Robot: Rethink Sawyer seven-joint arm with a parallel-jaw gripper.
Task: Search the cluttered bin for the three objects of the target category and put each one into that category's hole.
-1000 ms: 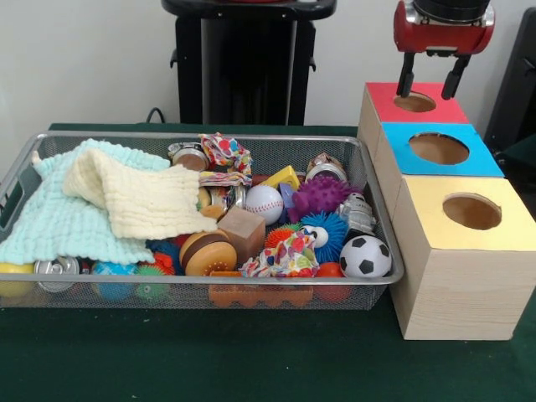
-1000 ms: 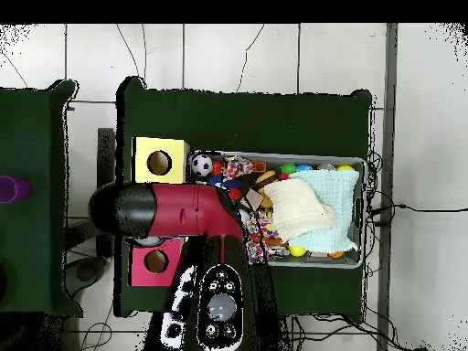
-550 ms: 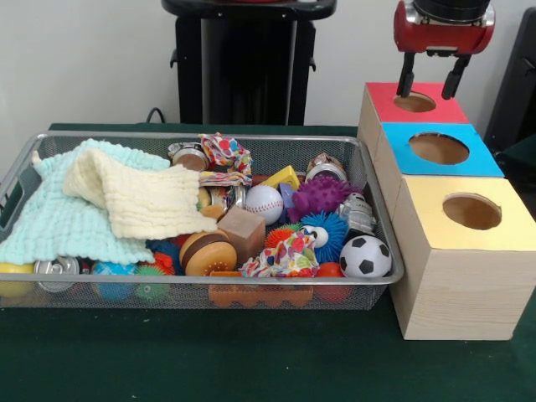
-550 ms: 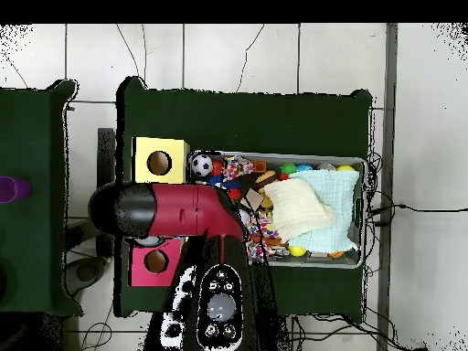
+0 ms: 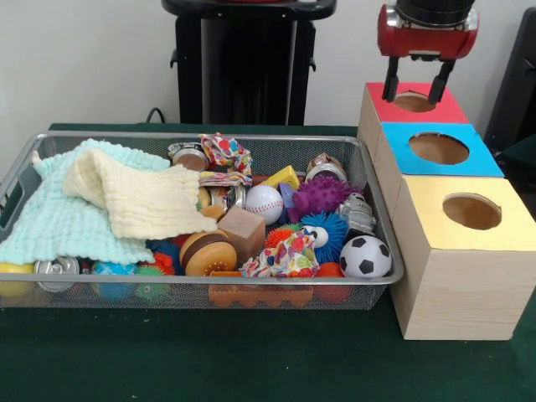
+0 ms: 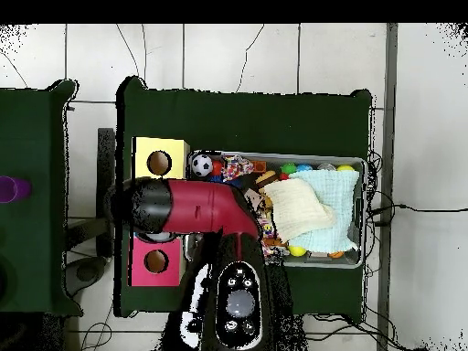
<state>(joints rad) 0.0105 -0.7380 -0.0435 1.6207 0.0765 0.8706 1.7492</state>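
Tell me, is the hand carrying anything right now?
Nothing is held. The hand hangs open and empty above the red-topped wooden box, fingers apart with only the hole showing between them.

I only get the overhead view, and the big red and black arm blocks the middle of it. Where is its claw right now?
Observer: The gripper hangs just above the round hole in the red-topped wooden box.
Operator: Is it carrying anything?
Observer: No. Its black fingers are spread open with nothing between them.
Operator: I see that red box and a yellow one. Is anything between them, under the arm?
Observer: Yes, a blue-topped wooden box with its own round hole sits between the red-topped one and the yellow-topped wooden box.
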